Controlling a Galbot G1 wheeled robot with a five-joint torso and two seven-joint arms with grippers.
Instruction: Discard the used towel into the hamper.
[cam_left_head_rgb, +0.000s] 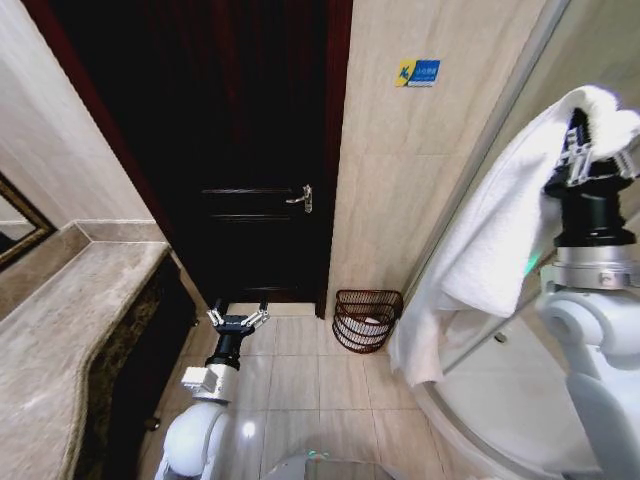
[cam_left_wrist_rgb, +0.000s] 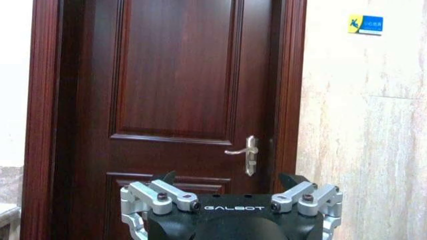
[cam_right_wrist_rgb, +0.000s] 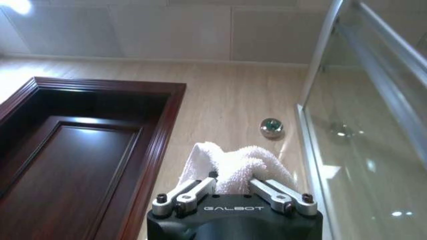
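The right gripper (cam_left_head_rgb: 597, 150) is clamped on a bunched fold of the white towel (cam_left_head_rgb: 480, 260), held high beside the shower glass (cam_left_head_rgb: 520, 130), well above the hamper (cam_left_head_rgb: 366, 319). The towel's loose end hangs down, ending just above and to the robot's right of the hamper. The hamper stands on the floor tiles against the wall, just beside the dark door (cam_left_head_rgb: 240, 150). The left gripper (cam_left_head_rgb: 238, 318) waits low before the door, fingers spread wide and holding nothing. The carrying step is in hand; next, the towel needs bringing over the hamper's rim and lowering before release
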